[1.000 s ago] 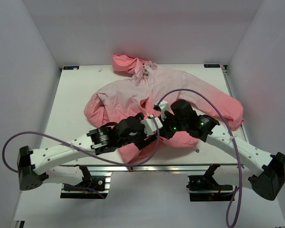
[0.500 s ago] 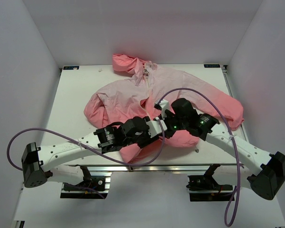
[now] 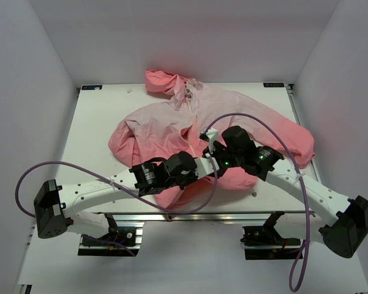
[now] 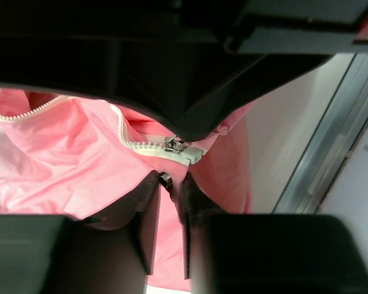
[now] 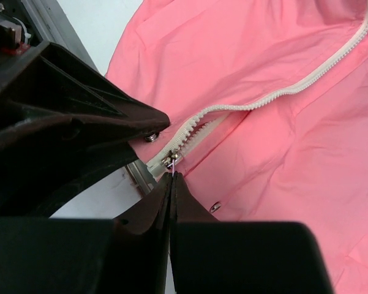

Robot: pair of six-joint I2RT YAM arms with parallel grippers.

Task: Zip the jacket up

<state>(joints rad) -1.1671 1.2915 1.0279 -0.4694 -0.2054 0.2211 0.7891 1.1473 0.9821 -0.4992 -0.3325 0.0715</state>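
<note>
White table (image 3: 92, 122) inside a plain white-walled enclosure. The jacket (image 3: 171, 119) is spread across it: hood at the far edge, sleeves out to either side, coral hem at the near edge where both arms meet. The zipper (image 5: 281, 92) is joined only for a short run by the hem. Above the zipper slider (image 5: 169, 161) the two tooth rows split apart.

The right gripper (image 5: 171, 177) is clamped tight with no gap between the fingers, its tips nipping the zipper slider from below.

The left gripper (image 4: 168, 176) sits just beside it, under the zipper's bottom end. Its fingers (image 4: 148, 208) are nearly together, leaving a narrow slot. Pink fabric shows through the slot and there's a small metal stud (image 4: 165, 179) at the tips — can't tell whether it's actually pinching the hem.

Each wrist view is half blocked by the other gripper's black body. The aluminium table rail (image 4: 330, 135) runs just beside the hem. Purple cables (image 3: 251, 116) loop over both arms.
</note>
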